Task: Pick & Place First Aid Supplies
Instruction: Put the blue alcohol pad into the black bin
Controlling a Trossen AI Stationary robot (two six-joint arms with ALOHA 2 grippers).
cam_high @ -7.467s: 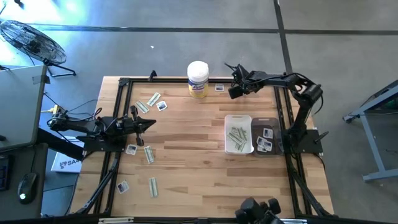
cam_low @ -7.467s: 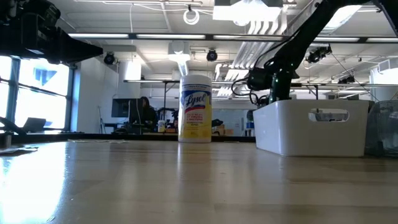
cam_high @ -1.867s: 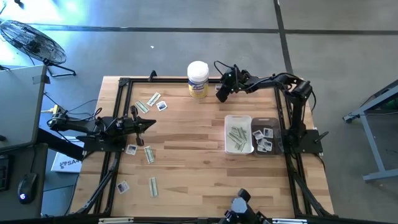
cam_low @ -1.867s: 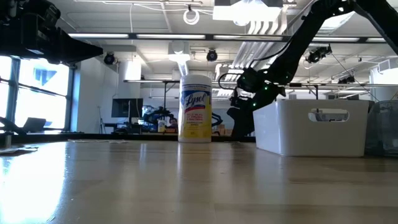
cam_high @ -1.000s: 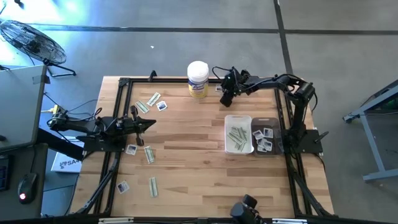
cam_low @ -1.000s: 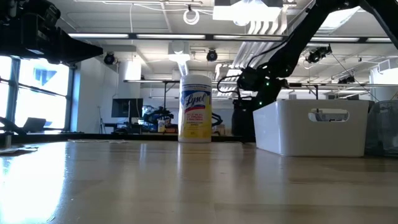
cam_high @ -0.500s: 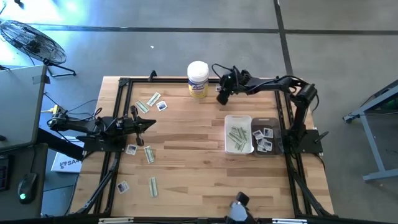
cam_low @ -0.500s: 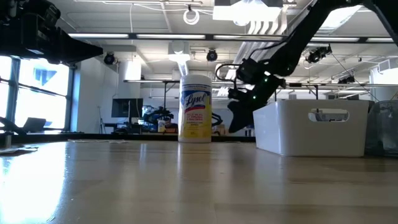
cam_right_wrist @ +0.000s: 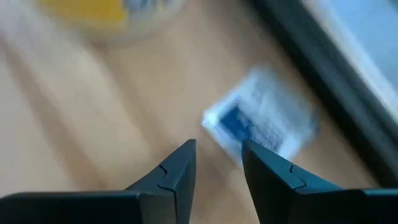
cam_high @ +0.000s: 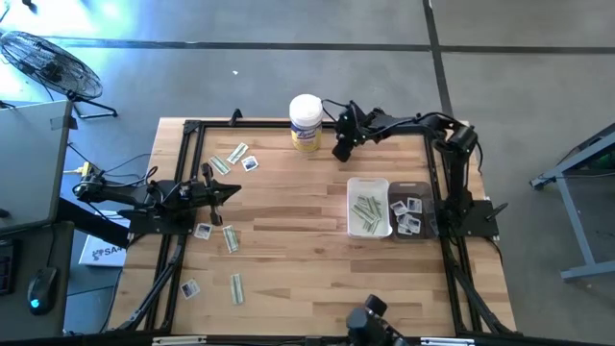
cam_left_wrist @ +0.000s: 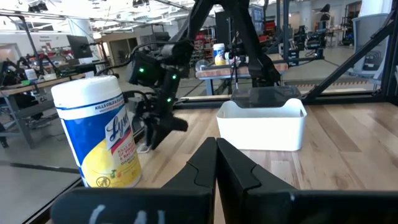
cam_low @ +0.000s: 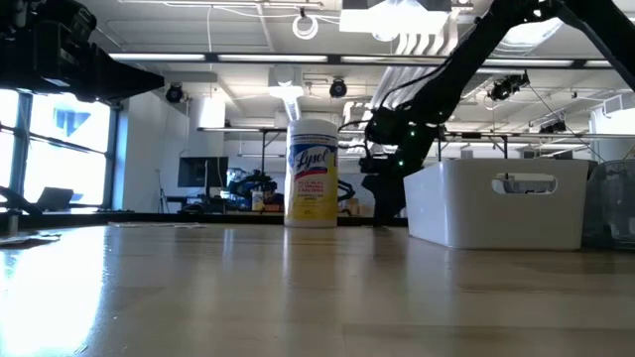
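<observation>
High view: the right gripper [cam_high: 341,146], jaws parted and empty, hovers at the far table edge beside the canister [cam_high: 306,121], poised over a white square packet [cam_right_wrist: 261,121], presumably for the dark tray [cam_high: 428,189]; the clenched left gripper [cam_high: 233,191] waits.

Open right pincer [cam_right_wrist: 217,163], white-and-blue packet [cam_right_wrist: 261,121] on table [cam_right_wrist: 81,118]

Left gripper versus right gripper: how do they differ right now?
The left gripper is shut, fingers pressed together; the right gripper is open. The left gripper waits at the table's left side; the right gripper hangs over a white-and-blue packet beside the wipes canister. Neither holds anything.
</observation>
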